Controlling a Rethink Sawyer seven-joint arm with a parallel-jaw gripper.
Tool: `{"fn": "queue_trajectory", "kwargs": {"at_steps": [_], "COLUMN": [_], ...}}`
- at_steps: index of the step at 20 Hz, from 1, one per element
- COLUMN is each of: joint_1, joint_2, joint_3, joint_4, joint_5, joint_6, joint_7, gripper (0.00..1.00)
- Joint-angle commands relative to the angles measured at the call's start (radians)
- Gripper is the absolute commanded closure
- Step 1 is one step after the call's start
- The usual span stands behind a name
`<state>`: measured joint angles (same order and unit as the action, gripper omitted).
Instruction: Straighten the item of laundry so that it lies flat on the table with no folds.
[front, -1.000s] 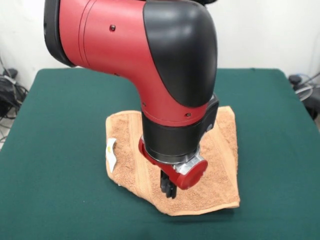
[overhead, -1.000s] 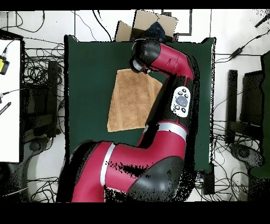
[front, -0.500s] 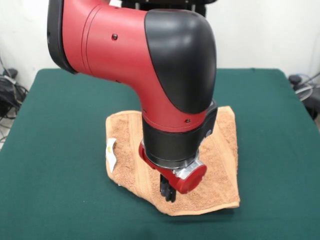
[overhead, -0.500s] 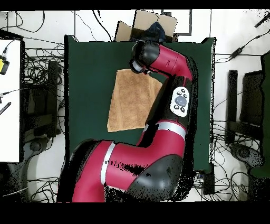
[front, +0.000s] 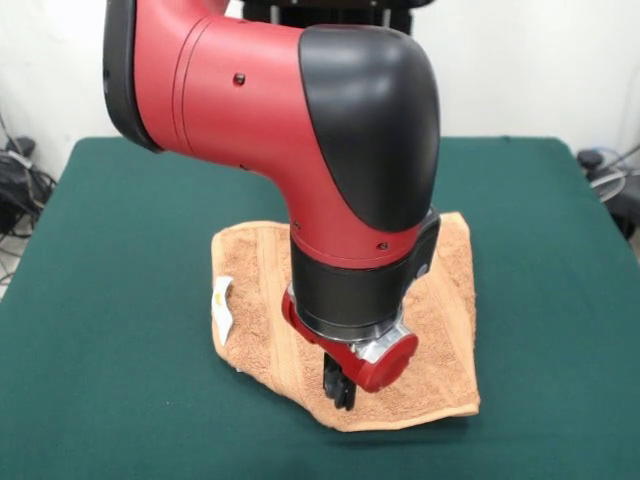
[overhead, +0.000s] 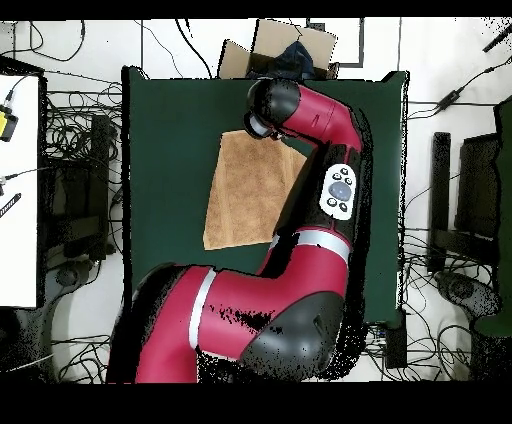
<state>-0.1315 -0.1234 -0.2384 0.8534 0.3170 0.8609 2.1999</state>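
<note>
The tan-orange towel (front: 450, 300) lies spread in the middle of the green table (front: 120, 250), with its white label (front: 222, 305) turned up at the left edge and its near-left corner looking tucked under. My gripper (front: 340, 393) points down over the towel's near edge, its black fingers close together and holding nothing that I can see. The big red and black wrist hides the towel's centre. In the overhead view the towel (overhead: 245, 195) lies on the table (overhead: 165, 150), and the arm's head (overhead: 270, 108) covers its far corner and the gripper.
A cardboard box (overhead: 290, 45) stands beyond the table's far edge in the overhead view. Cables and equipment lie on the floor on both sides (overhead: 70, 180). A white bench (overhead: 18, 190) stands at the left.
The arm has shifted slightly to the right and lower in the front view, toward the towel's near edge. The towel has not moved.
</note>
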Motion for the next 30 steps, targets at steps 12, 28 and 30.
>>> {"fn": "queue_trajectory", "kwargs": {"at_steps": [12,28,30], "joint_1": [0.026,0.021,0.023], "joint_2": [0.013,0.076,0.098], "joint_3": [0.066,0.042,0.039], "joint_4": [0.111,-0.089,-0.1], "joint_5": [-0.026,-0.029,-0.038], "joint_6": [-0.059,0.083,0.048], "joint_7": [0.106,0.109,0.109], "gripper": [0.0,0.0,0.0]}}
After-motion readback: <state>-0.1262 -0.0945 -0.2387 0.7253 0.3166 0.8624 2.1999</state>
